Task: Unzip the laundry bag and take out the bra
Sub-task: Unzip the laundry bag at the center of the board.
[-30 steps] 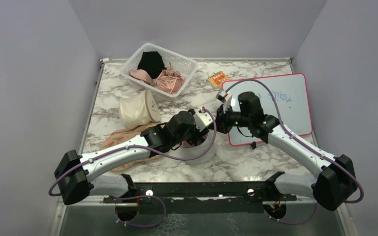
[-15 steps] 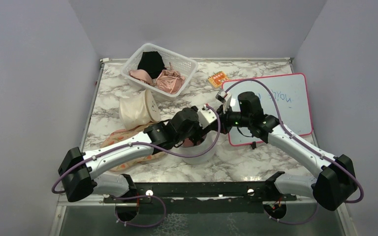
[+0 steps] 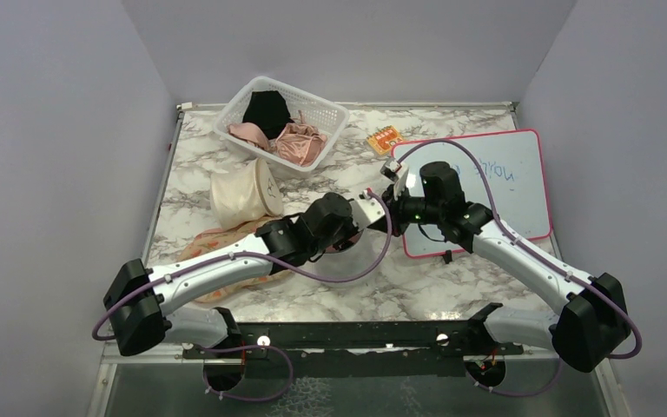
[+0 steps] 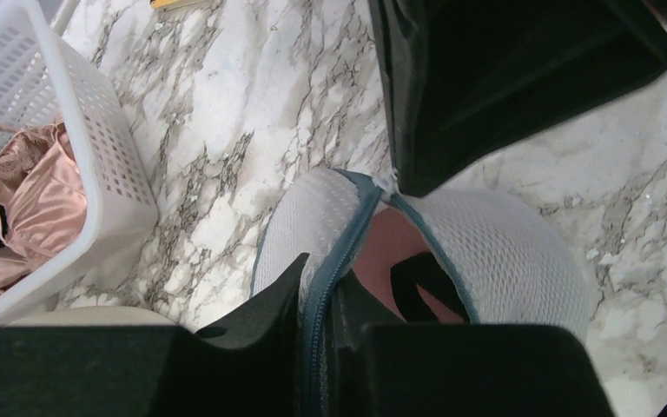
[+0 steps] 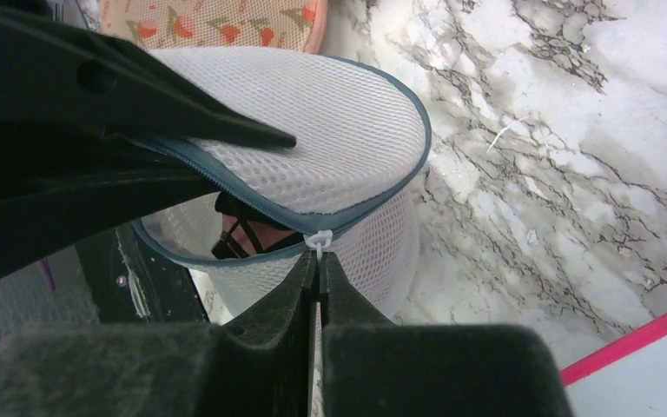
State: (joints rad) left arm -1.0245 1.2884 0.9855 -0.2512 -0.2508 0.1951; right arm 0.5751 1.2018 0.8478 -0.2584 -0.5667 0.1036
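Note:
The round white mesh laundry bag (image 5: 347, 130) with a grey-blue zip sits mid-table, mostly hidden under my arms in the top view. Its lid is partly unzipped and lifted. A pink bra with black straps (image 4: 404, 261) shows through the gap, also in the right wrist view (image 5: 247, 228). My left gripper (image 4: 321, 300) is shut on the lid's zip edge (image 4: 334, 261). My right gripper (image 5: 320, 276) is shut on the white zip pull (image 5: 319, 241) at the bag's back right rim. The two grippers meet above the bag in the top view (image 3: 380, 208).
A white basket (image 3: 313, 109) with pink and black garments stands at the back. A cream cylindrical bag (image 3: 241, 193) lies left, a peach floral pouch (image 3: 213, 241) beneath my left arm. A whiteboard (image 3: 495, 182) with a pink frame lies right, an orange item (image 3: 385, 139) behind it.
My left gripper has closed on the lid's zip edge. My right arm has barely moved.

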